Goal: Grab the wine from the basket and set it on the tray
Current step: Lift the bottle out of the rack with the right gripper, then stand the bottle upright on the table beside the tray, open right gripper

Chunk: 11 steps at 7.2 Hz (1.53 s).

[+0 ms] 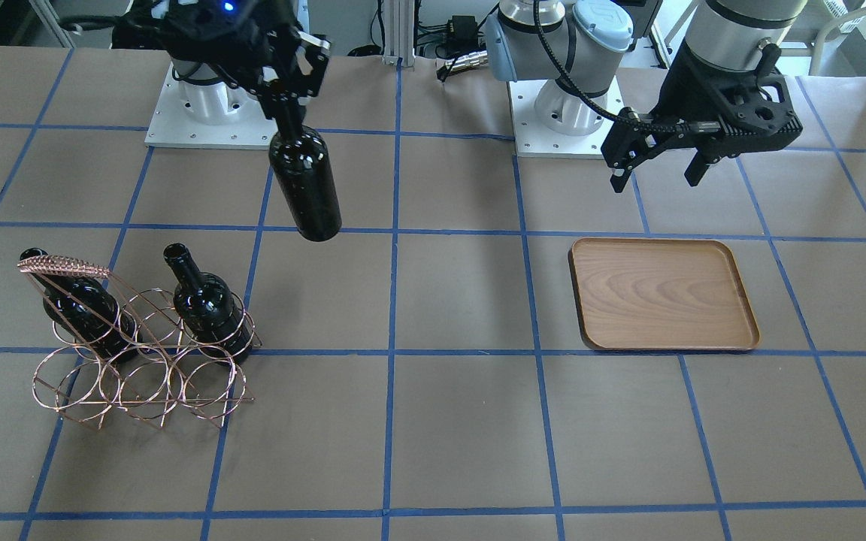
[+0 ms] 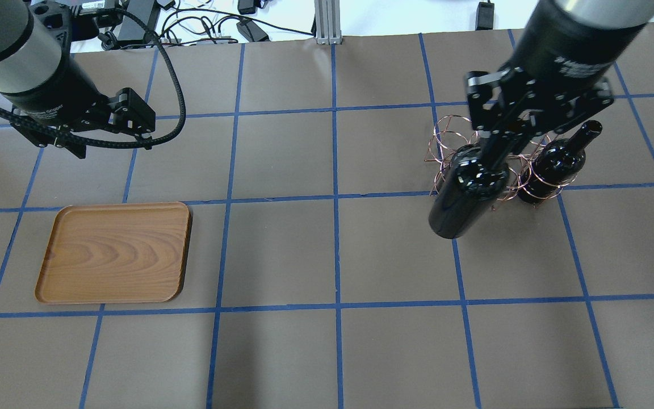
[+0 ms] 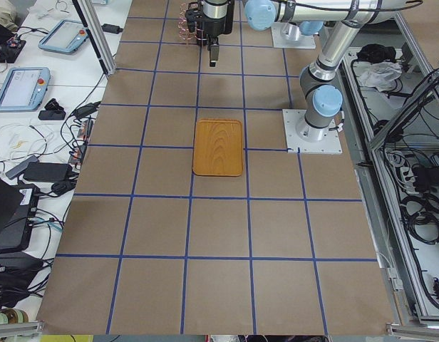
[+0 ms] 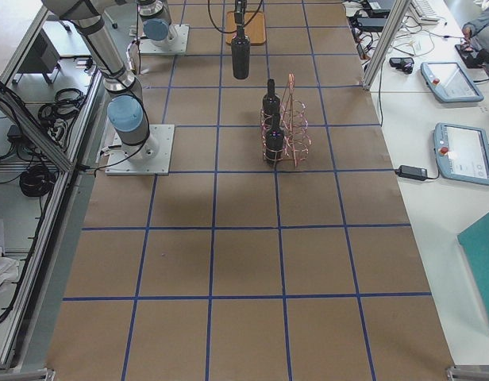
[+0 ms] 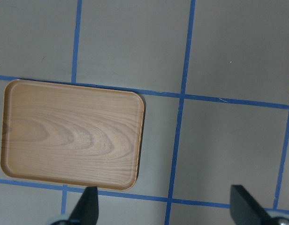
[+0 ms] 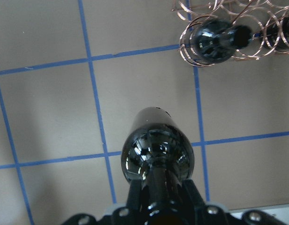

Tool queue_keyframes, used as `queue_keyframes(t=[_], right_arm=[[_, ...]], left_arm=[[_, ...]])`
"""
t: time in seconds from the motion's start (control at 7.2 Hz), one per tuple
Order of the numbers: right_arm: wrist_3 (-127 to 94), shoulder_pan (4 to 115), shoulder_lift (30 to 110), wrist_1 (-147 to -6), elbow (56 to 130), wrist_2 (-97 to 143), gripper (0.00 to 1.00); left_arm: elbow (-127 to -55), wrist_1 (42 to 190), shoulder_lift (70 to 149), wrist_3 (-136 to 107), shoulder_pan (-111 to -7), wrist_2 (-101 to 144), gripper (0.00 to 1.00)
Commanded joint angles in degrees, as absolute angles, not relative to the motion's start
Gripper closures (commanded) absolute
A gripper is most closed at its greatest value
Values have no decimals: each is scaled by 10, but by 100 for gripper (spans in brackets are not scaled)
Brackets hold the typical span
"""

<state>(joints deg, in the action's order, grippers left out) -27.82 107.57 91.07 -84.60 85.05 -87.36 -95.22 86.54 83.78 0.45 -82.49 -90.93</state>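
My right gripper [image 1: 283,90] is shut on the neck of a black wine bottle [image 1: 305,188] and holds it upright in the air, clear of the copper wire basket [image 1: 147,361]. The bottle also shows in the overhead view [image 2: 463,199] and the right wrist view [image 6: 156,150]. Two more bottles [image 1: 87,308] [image 1: 207,308] stand in the basket's rings. The wooden tray [image 1: 662,294] lies bare at the other side of the table, also in the overhead view [image 2: 114,253]. My left gripper [image 1: 656,179] is open and empty, hovering behind the tray; the left wrist view shows the tray [image 5: 72,133] below it.
The two arm bases [image 1: 207,113] [image 1: 564,113] stand at the robot's edge of the table. The brown table top [image 1: 463,421] carries a blue tape grid. Cables and tablets [image 4: 459,151] lie on the side benches beyond the table.
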Motion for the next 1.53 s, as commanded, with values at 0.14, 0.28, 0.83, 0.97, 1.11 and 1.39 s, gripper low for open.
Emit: queue_keyframes(t=[0.14,0.28,0.83,0.97,1.11,1.39], right_arm=[[-464,1198,804,-986,851,-889,93],[-488,1213,789,-1005,851,-889,93],[-554,1265,737,-1040,845,-922,88],[-548,1265,723,-1041,846,-920,81],[-546,1265,721,-1041,846,-920,80],[-543,1265,722,-1043,847,-922,42]], left_arm=[[-952,866,837,22,-808,-909,0],[-952,866,837,22,-809,-909,0],[-952,866,837,22,-809,-909,0],[-953,866,837,22,-809,-909,0],[-952,866,837,22,-809,-909,0],[-953,867,837,21,-809,-910,0]])
